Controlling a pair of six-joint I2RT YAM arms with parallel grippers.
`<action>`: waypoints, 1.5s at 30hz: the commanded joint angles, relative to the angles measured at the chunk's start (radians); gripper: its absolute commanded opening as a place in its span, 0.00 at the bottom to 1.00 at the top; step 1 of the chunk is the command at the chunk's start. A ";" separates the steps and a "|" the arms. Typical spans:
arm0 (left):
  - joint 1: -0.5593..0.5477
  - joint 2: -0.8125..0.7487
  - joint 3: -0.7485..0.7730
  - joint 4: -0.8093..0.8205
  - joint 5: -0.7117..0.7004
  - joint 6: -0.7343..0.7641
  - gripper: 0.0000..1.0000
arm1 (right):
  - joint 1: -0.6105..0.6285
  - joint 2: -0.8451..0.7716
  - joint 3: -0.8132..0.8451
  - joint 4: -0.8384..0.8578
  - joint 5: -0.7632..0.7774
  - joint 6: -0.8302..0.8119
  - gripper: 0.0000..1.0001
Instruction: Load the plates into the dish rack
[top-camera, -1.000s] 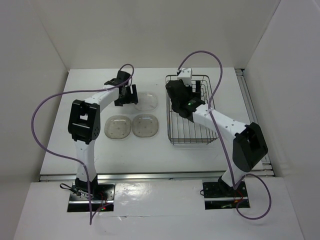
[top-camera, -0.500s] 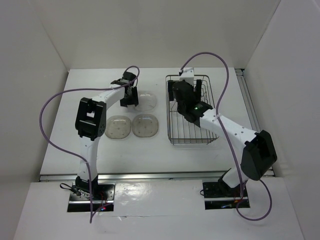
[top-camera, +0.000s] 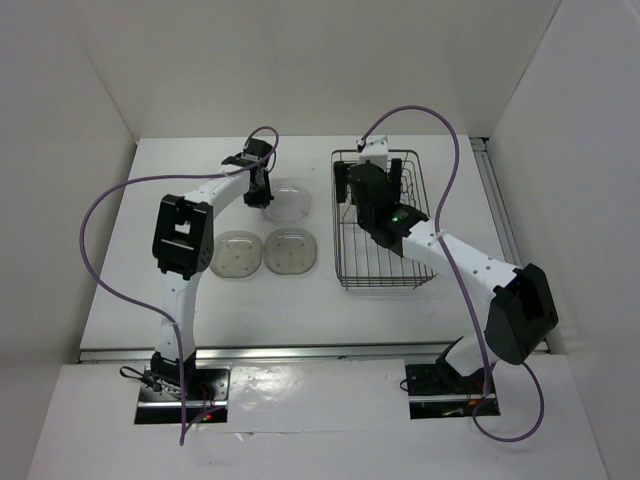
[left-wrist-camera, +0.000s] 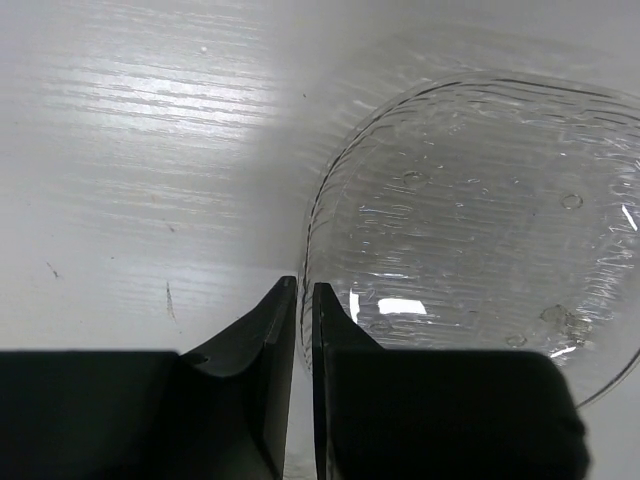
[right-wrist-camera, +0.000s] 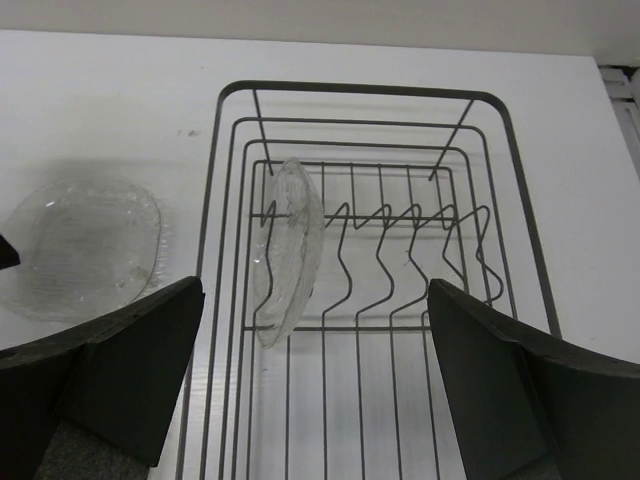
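Four plates are in sight: three lie flat on the white table (top-camera: 330, 305) and one stands on edge in the single dish rack (top-camera: 385, 283). Of the flat ones, a smoky plate (top-camera: 237, 253) sits just beside a second smoky plate (top-camera: 291, 251) near the left arm, and a clear plate (top-camera: 292, 201) lies beyond them, near the rack's left side. Plain white walls close the table in on three sides. From overhead the left gripper (top-camera: 262, 190) is seen only at the clear plate's left edge. Its wrist view shows more: the fingers are drawn almost together, with the plate's thin rim pinched in the narrow gap. The racked plate (right-wrist-camera: 290, 250) shows only in the right wrist view, clear and leaning between the prongs in the slot nearest the rack's left side; overhead, the right arm covers it. The right gripper (top-camera: 372, 183) hangs over the rack with its jaws spread wide, holding nothing.
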 joint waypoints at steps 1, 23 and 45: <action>0.007 -0.026 -0.012 -0.030 -0.095 0.025 0.00 | 0.008 -0.063 -0.015 0.052 -0.085 -0.012 1.00; 0.004 -0.741 -0.412 0.341 0.300 0.206 0.00 | -0.243 -0.097 -0.076 0.393 -1.210 0.052 1.00; -0.054 -0.856 -0.593 0.590 0.616 0.195 0.00 | -0.381 0.148 -0.041 0.552 -1.448 0.242 0.66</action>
